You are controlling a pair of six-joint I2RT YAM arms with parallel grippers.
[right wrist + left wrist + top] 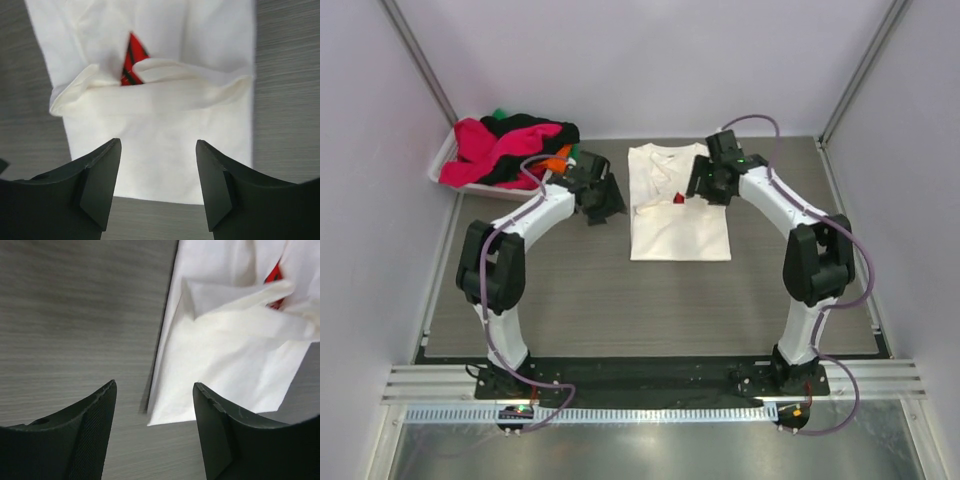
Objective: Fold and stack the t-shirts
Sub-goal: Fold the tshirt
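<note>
The white t-shirt (pixel 675 215) lies partly folded in the middle of the table, sides turned in, with a sliver of its red print (pixel 678 198) showing at a fold. My left gripper (pixel 605 200) is open and empty just left of the shirt; its wrist view shows the shirt's corner (pixel 210 365) ahead. My right gripper (pixel 705 185) is open and empty over the shirt's upper right part; its wrist view shows the folded shirt (pixel 160 125) and the red print (pixel 132 60). The other t-shirts, magenta-pink (pixel 480 155), black (pixel 535 128) and orange (pixel 558 157), are piled at the back left.
A small white bin (pixel 450 170) at the back left corner holds the pile of shirts, with a bit of green (pixel 498 113) on top. The grey wood-grain table (pixel 570 300) is walled by pale panels on the left, back and right.
</note>
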